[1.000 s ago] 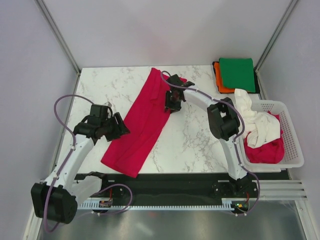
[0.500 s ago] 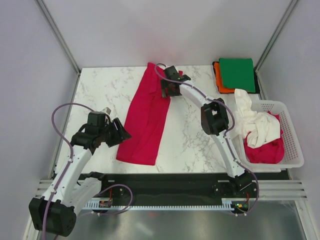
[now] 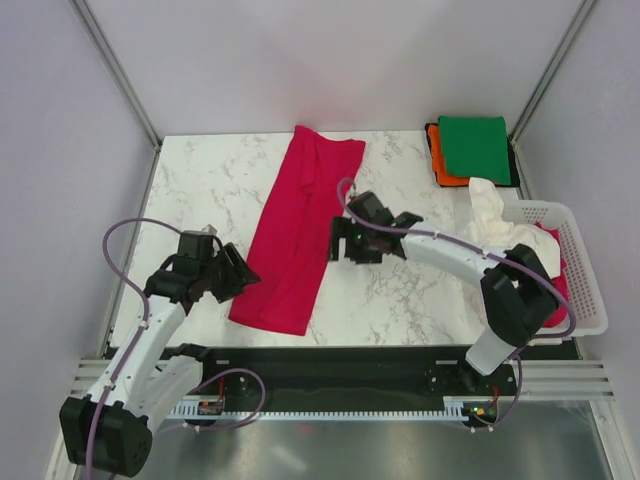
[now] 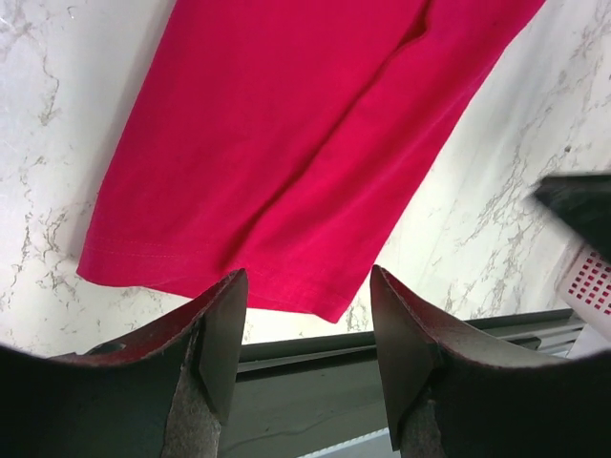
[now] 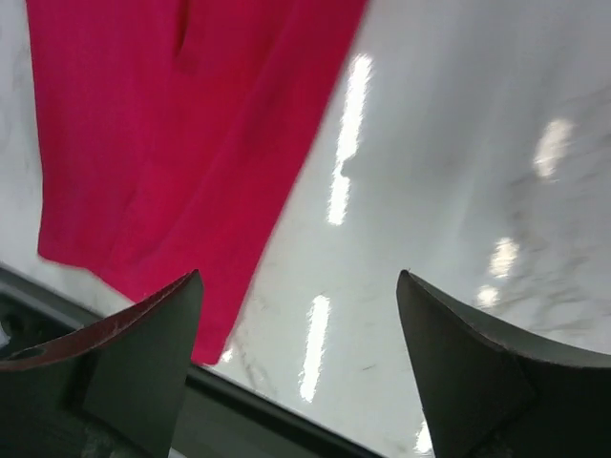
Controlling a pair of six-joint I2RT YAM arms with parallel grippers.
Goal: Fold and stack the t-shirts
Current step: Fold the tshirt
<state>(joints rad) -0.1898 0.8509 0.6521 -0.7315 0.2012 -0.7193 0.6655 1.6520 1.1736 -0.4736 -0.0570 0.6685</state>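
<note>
A crimson-red t-shirt (image 3: 296, 222) lies flat on the marble table as a long narrow strip, running from the far edge towards the near left. My left gripper (image 3: 238, 272) hovers open just left of the strip's near end, with nothing between its fingers; the left wrist view shows the red hem (image 4: 286, 153) beyond my left gripper (image 4: 307, 348). My right gripper (image 3: 342, 240) is open just right of the strip's middle, off the cloth; the right wrist view shows the red t-shirt (image 5: 162, 134) to the left of my right gripper (image 5: 301, 353). A folded green t-shirt (image 3: 475, 146) lies on an orange t-shirt (image 3: 438, 165) at the far right.
A white slotted basket (image 3: 592, 292) stands at the right edge with a crumpled white t-shirt (image 3: 492, 205) spilling over its rim. My right arm's elbow reaches over the basket's near side. Bare marble (image 3: 400, 295) lies right of the strip.
My right gripper opened and let go of the shirt's far end, then drew back to beside the strip's middle. The strip swung straighter and settled flat. My left arm barely shifted.
</note>
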